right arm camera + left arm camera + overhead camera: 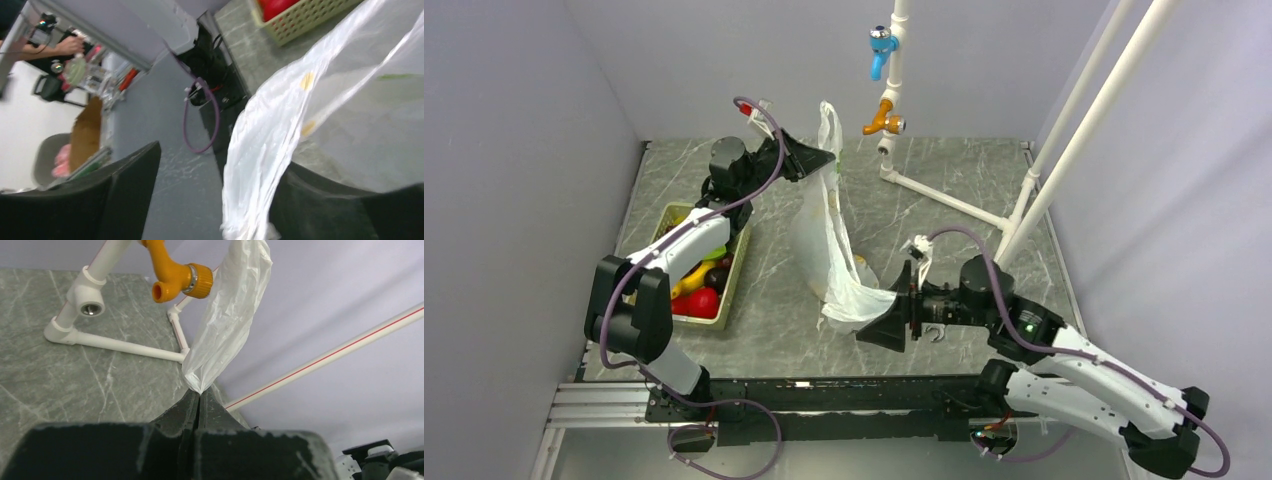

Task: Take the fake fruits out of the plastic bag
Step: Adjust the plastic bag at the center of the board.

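The plastic bag (829,240) hangs stretched between my two grippers, white with yellow lemon prints. My left gripper (816,157) is shut on its top end and holds it up above the table; in the left wrist view the pinched tip sits between the closed jaws (200,392) and the bag (227,315) rises beyond. My right gripper (887,305) is open at the bag's low end; in the right wrist view (222,160) the bag (270,135) lies against one finger (325,205). Fake fruits, red (704,302) and yellow (688,281), lie in the basket. I cannot tell whether fruit is inside the bag.
A cream-green basket (736,270) stands at the left under my left arm; it also shows in the right wrist view (305,15). A white pipe frame (944,195) with an orange tap (882,120) and a blue tap (881,50) stands at the back right.
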Available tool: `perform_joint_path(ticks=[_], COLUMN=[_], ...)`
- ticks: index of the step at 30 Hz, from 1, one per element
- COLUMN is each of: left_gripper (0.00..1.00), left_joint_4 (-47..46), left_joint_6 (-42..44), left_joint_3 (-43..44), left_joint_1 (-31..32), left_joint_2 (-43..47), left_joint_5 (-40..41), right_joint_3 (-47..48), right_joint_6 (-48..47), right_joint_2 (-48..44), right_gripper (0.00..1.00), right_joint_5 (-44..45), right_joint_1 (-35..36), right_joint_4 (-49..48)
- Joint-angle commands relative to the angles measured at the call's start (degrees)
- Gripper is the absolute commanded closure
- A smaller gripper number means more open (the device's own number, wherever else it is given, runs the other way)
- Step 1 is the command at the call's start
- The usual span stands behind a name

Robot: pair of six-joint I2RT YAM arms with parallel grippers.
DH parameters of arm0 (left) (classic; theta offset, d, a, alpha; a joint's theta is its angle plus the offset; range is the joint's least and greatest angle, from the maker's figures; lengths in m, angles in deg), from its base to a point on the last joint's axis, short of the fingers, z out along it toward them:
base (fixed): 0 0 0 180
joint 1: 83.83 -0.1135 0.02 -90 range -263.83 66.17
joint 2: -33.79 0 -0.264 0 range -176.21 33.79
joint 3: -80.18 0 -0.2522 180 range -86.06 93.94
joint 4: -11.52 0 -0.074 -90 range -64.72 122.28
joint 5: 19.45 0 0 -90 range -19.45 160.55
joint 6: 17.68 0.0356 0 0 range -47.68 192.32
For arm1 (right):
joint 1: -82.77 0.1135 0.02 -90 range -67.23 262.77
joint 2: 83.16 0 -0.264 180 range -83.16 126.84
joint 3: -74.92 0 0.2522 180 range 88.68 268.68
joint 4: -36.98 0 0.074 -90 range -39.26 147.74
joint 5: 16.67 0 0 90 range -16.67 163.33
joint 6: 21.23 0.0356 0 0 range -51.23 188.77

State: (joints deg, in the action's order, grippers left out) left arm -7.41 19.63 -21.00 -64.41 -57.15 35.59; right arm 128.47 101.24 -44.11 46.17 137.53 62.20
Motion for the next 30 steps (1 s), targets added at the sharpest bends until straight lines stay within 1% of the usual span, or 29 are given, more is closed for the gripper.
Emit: perform_joint_path(ticks=[1, 3, 4, 5, 7, 9, 13, 15, 16, 17, 18, 21, 22, 23, 24, 26, 30], left_gripper=[1.00, 1.00, 1.00, 1.00, 1.00, 1.00, 1.00, 1.00, 1.00, 1.00, 1.00, 1.00, 1.00, 1.00, 1.00, 1.00, 1.00], left_joint_4=[-6.39, -6.86, -6.82, -6.59, -6.19, -5.38, -3.45, -2.76, -2.64, -2.52, -2.41, -1.03, -0.23, 0.44, 0.94, 1.36, 1.55], left_joint_6=[-2.48, -2.55, -2.51, -2.43, -2.21, -1.73, -0.65, -0.33, -0.31, -0.26, -0.23, 0.29, 0.65, 0.95, 1.19, 1.43, 1.61], left_joint_3=[-0.02, -0.71, -0.95, -1.21, -1.53, -1.61, -1.67, -1.87, -1.98, -2.23, -2.43, -2.98, -3.05, -3.09, -3.21, -3.28, -3.94], left_joint_1=[-0.35, -0.35, -0.35, -0.35, -0.35, -0.35, -0.27, -0.26, -0.26, -0.22, -0.18, -0.17, -0.19, -0.19, -0.17, -0.11, -0.09], left_joint_2=[1.05, 1.42, 1.58, 1.77, 2.24, 2.91, 4.62, 5.32, 5.67, 6.02, 6.39, 7.67, 8.13, 8.48, 8.80, 9.16, 9.84], left_joint_5=[-3.44, -3.80, -3.92, -4.01, -4.22, -4.28, -4.17, -4.16, -4.24, -4.25, -4.35, -4.44, -4.31, -4.14, -3.96, -4.05, -4.22], right_joint_3=[12.12, 16.24, 18.00, 19.66, 23.08, 27.64, 34.29, 36.65, 37.39, 37.27, 36.66, 32.03, 30.28, 28.12, 26.74, 26.19, 24.50], right_joint_6=[-8.99, -11.63, -12.61, -13.80, -16.04, -17.68, -17.98, -16.76, -16.26, -15.85, -14.89, -11.64, -11.41, -11.37, -11.31, -11.64, -10.62], right_joint_2=[-2.73, -2.74, -2.75, -2.33, -0.23, 4.19, 13.08, 17.58, 19.50, 21.18, 22.69, 26.20, 26.97, 27.45, 28.00, 29.41, 29.82], right_gripper=[0.18, 0.10, 0.04, 0.01, 0.01, 0.01, 0.01, 0.01, 0.01, 0.04, 0.08, 0.19, 0.20, 0.18, 0.14, 0.12, 0.07], right_joint_5=[12.93, 22.14, 25.89, 29.56, 33.87, 37.29, 42.45, 44.52, 42.48, 38.47, 31.58, 10.55, 5.24, 1.12, -1.00, -3.40, -4.67], right_joint_1=[0.27, 0.19, 0.16, 0.17, 0.18, 0.14, -0.23, -1.73, -3.41, -5.90, -9.74, -20.06, -21.85, -22.79, -23.08, -23.12, -23.17], right_joint_4=[13.57, 17.63, 18.99, 19.59, 20.95, 23.82, 26.45, 27.11, 26.93, 25.92, 24.56, 15.14, 11.57, 7.38, 4.51, 2.05, -2.67])
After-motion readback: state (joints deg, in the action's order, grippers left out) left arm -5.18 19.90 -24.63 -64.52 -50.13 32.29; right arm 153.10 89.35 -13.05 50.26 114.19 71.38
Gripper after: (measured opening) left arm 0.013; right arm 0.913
